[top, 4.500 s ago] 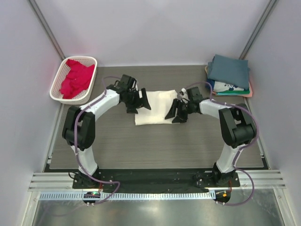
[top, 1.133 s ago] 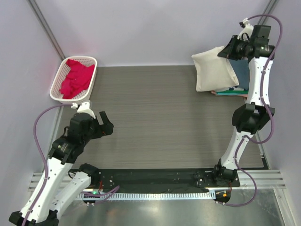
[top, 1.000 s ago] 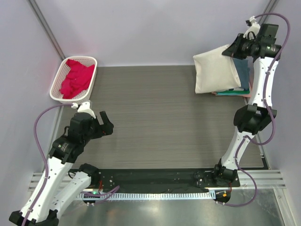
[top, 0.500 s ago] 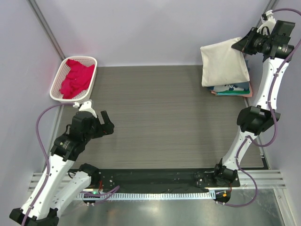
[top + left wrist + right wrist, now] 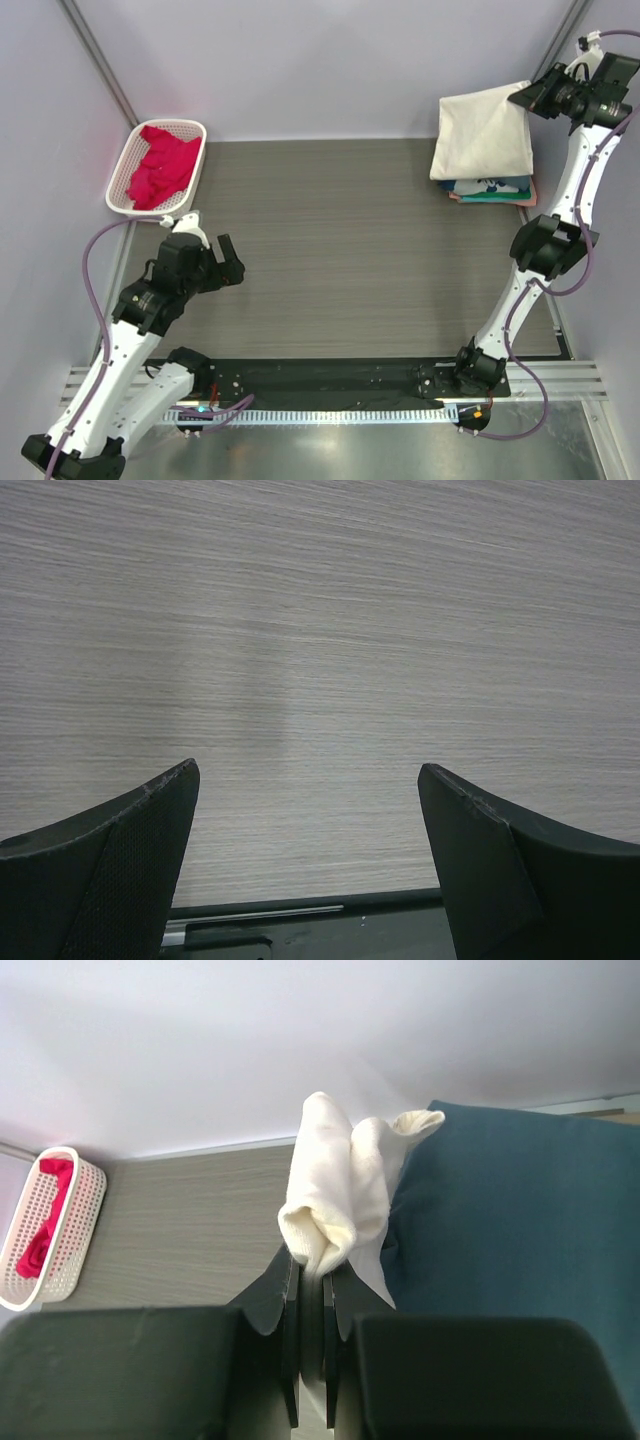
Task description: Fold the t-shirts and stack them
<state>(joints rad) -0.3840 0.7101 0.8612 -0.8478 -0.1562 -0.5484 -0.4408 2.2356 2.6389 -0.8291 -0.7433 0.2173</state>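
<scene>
At the counter's (image 5: pixel 340 240) far right corner, the right fingers (image 5: pixel 290 1300) clamp the cream shirt's (image 5: pixel 485 138) top edge; it hangs over the folded shirts (image 5: pixel 492 188). The left fingers (image 5: pixel 120 870) stand wide apart near the left edge. A crimson shirt (image 5: pixel 160 165) fills the far-left basket (image 5: pixel 192 128).

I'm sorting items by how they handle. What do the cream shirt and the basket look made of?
Cream shirt: soft matte cloth, likely cotton; it droops and bunches in rounded folds. Basket: apparently rigid white plastic, judging by its even lattice of holes.
</scene>
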